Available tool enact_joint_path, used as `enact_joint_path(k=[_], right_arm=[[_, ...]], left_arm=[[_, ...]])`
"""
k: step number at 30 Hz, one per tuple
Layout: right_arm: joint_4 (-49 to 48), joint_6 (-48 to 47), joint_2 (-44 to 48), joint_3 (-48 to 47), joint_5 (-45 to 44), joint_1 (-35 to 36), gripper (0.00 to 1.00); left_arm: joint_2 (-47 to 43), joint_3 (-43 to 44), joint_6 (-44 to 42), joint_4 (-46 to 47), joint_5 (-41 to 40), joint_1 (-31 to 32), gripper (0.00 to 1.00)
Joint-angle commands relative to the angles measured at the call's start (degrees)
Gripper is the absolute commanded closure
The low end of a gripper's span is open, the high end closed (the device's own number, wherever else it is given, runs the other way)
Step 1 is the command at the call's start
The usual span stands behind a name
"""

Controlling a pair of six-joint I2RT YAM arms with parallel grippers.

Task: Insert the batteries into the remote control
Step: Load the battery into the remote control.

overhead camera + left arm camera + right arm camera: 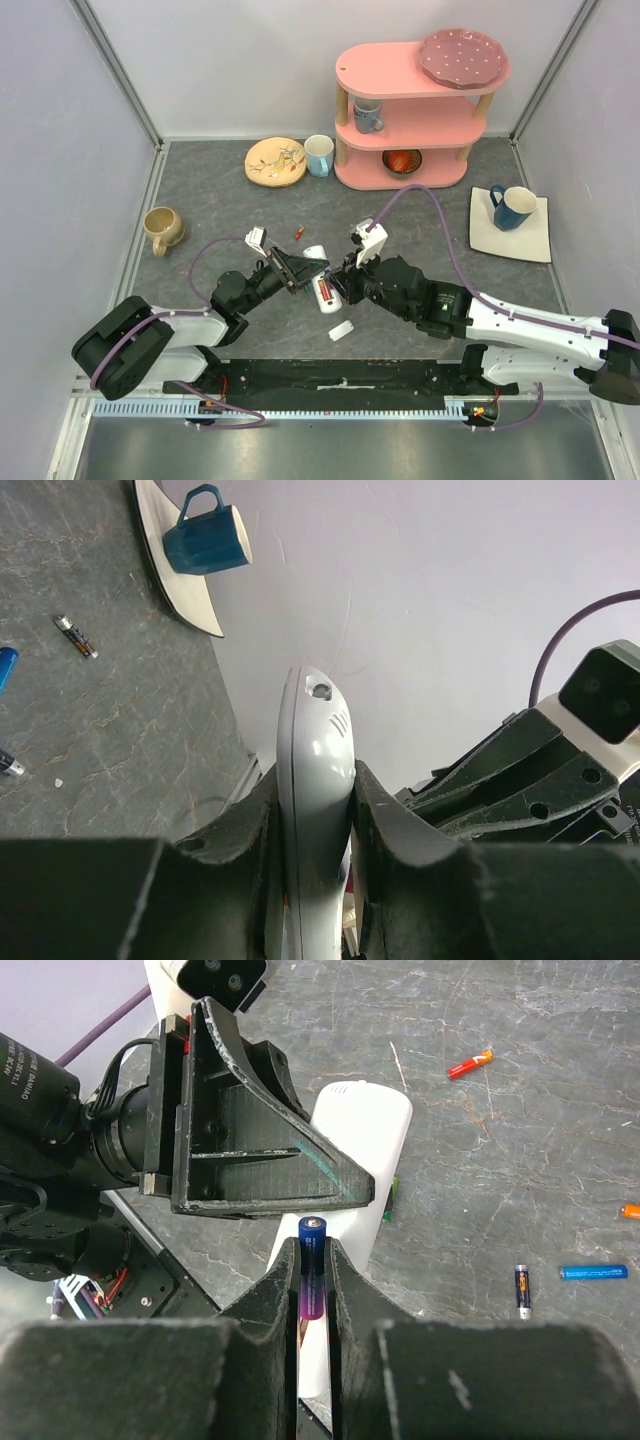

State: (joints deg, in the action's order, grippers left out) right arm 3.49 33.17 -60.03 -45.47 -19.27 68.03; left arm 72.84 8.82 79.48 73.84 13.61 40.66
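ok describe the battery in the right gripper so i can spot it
At the middle of the table, the left gripper clamps the white remote control. Beside it the right gripper is shut on one battery. It is blue fading to purple, and lifted; the loose ones lie on the table.

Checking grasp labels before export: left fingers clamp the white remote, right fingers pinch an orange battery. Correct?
One detail is wrong. The battery pinched in the right fingers is blue and purple, not orange, as the right wrist view shows. The rest stands: the left fingers do clamp the white remote.
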Motion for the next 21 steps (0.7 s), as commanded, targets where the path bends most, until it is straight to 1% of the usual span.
enact_joint_path(k=[1,11,21], right_arm=[[-2.7,-0.2,-0.5,-1.9,-2.3,0.8,1.0],[-2.9,0.1,-0.8,-0.7,-2.9,1.1,1.0],[-0.3,1.5,-0.5,0.5,-3.4,1.1,1.0]], left_arm=[[0.3,2.3,1.4,7.7,0.1,0.6,0.98],[0.3,3.2,1.3,8.0,0.3,0.8,0.98],[0.2,3.7,0.6,7.9,0.1,0.8,0.98]])
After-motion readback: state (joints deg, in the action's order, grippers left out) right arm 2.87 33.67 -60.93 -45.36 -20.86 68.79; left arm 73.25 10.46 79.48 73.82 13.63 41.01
